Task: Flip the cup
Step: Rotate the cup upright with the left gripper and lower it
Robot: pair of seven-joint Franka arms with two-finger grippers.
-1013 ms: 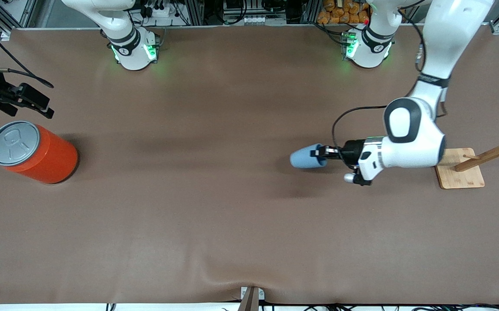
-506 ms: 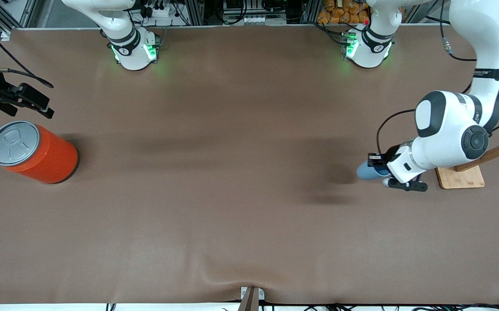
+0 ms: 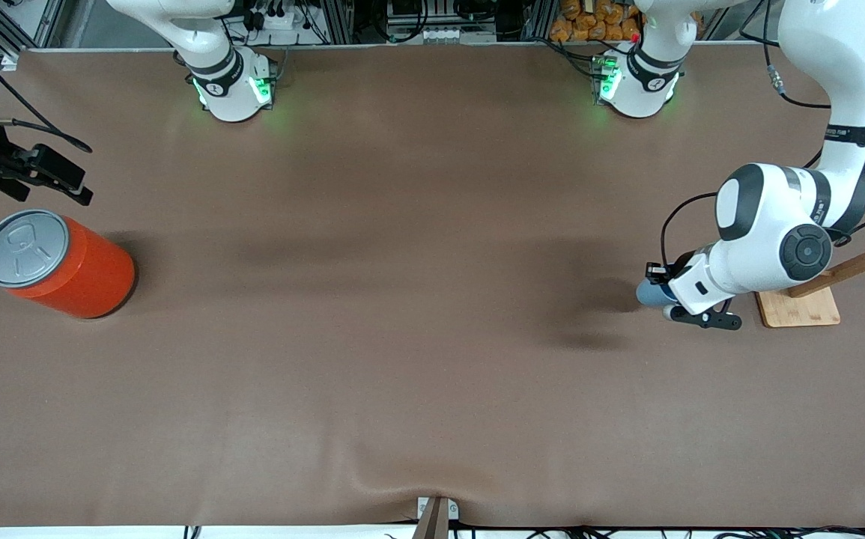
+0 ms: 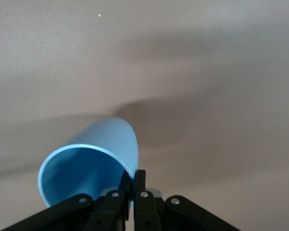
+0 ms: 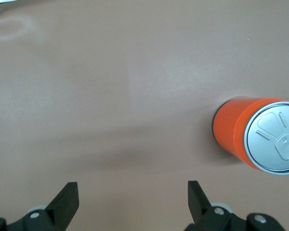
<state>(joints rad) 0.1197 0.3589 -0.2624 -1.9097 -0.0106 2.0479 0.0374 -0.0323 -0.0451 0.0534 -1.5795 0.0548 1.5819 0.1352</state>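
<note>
The cup (image 4: 94, 161) is a small light-blue tapered plastic one with a darker blue inside and no handle; the left hand (image 4: 133, 185) pinches its rim wall between closed fingers, one inside and one outside, and holds it tilted in the air over bare brown tabletop (image 3: 417, 359) toward the left arm's end, most of it hidden under the wrist in the front view. Just beside the left hand stands a wooden rack (image 3: 844, 273) on a bamboo base. The right hand (image 3: 43, 176) waits with fingers spread wide and empty above the tabletop beside the orange can (image 3: 58, 262) with its grey lid, well apart from the cup.
</note>
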